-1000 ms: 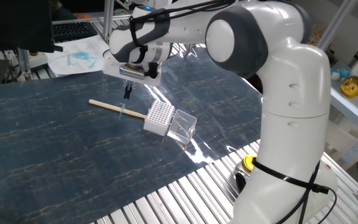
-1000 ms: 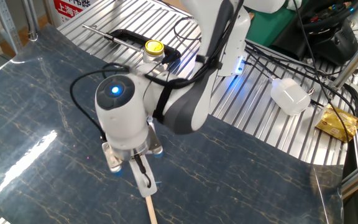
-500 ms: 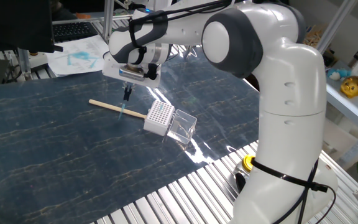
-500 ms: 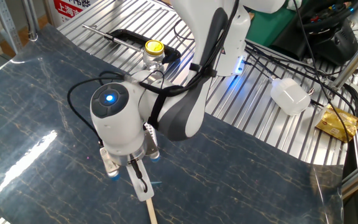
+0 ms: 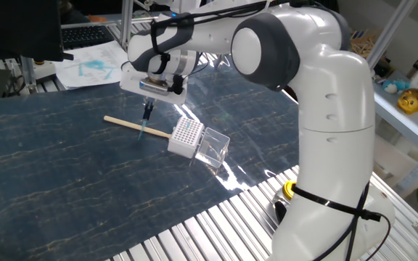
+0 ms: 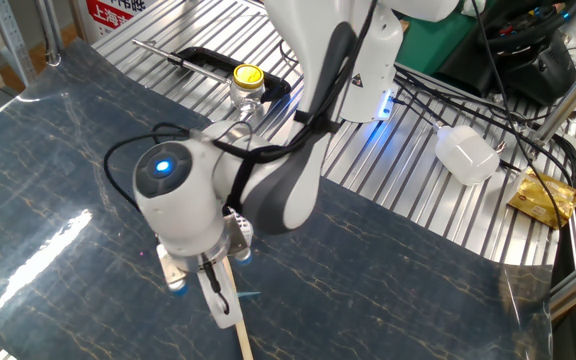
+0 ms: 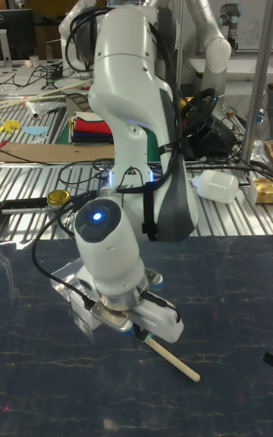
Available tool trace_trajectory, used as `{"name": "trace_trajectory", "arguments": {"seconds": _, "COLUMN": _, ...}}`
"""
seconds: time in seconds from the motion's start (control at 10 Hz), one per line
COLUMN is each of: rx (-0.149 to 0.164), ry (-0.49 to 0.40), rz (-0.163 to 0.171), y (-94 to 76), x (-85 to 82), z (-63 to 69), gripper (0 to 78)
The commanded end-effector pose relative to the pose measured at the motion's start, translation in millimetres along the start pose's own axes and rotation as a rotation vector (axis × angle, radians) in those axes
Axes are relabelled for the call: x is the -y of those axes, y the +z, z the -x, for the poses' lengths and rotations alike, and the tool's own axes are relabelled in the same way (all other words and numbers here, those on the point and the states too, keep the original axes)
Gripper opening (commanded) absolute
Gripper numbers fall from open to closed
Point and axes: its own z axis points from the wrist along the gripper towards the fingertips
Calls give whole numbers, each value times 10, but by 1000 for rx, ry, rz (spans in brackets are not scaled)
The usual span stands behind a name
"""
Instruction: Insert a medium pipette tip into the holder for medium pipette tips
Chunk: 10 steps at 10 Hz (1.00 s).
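Observation:
The medium pipette tip (image 5: 144,131) is a short pale blue sliver lying against a long tan wooden stick (image 5: 136,127) on the dark mat. It also shows faintly as the tip (image 6: 248,296) beside the fingers. The holder for medium pipette tips (image 5: 186,135) is a small white box with a grid of holes, and its clear lid (image 5: 214,147) is folded open to the right. My gripper (image 5: 148,111) hangs just above the stick and the tip, left of the holder. Its fingers (image 6: 216,292) point down and sit close together with nothing seen between them.
The stick (image 7: 174,358) juts out from under the hand. Metal slats (image 6: 388,150) border the mat. A yellow-capped bottle (image 6: 245,82), cables and a white container (image 6: 465,152) lie on them. Papers (image 5: 93,61) are at the back left.
The hand has shifted slightly and sunk a little toward the stick. The stick, the tip and the holder have not moved.

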Motion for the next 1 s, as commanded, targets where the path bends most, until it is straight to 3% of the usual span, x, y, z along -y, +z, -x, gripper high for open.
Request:
{"name": "trace_trajectory", "arguments": {"seconds": 0.1, "rx": -14, "ry": 17, "rz": 4, "y": 16, "x": -11, "z": 42, "gripper": 0}}
{"name": "trace_trajectory", "arguments": {"seconds": 0.5, "rx": -42, "ry": 15, "rz": 6, "y": 88, "x": -24, "z": 129, "gripper": 0}}
{"name": "trace_trajectory", "arguments": {"seconds": 1.0, "rx": -72, "ry": 24, "rz": -2, "y": 102, "x": -19, "z": 140, "gripper": 0}}
